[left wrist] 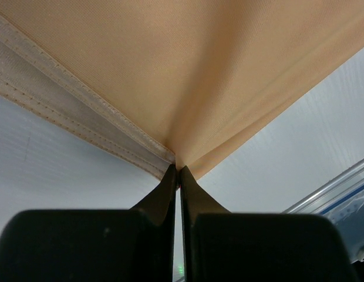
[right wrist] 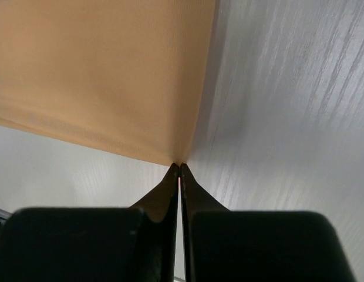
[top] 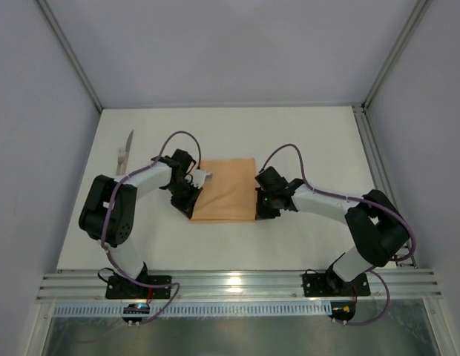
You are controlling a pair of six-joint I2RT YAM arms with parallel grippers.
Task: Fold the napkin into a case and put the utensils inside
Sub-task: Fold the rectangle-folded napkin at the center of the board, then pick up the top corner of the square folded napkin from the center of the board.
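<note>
From the overhead camera, the napkin (top: 226,189) lies flat as a peach rectangle in the middle of the desk (top: 304,141), between the two arms. The left fingers (top: 188,206) sit at its near left corner and the right fingers (top: 263,208) at its near right corner, so the near edge is taken at both ends at once. That paired hold makes sense for a fold, since the edge can be carried over evenly without the cloth skewing. The knife (top: 125,154), silver blade and pale handle, lies well apart on the far left of the desk, out of the way of the folding.

In the left wrist view, the left fingers (left wrist: 169,187) are pinched together on the napkin (left wrist: 188,70) right at its corner, the cloth fanning away from the tips. A stitched hem runs off to the left and seems to show two layers, though it is hard to be sure from this close. White desk (left wrist: 47,170) shows on either side.

In the right wrist view, the right fingers (right wrist: 170,185) are likewise clamped on the very tip of the napkin (right wrist: 100,70), with bare desk (right wrist: 287,117) to the right. The case is not yet formed; I judge the step in hand to be an early fold.
</note>
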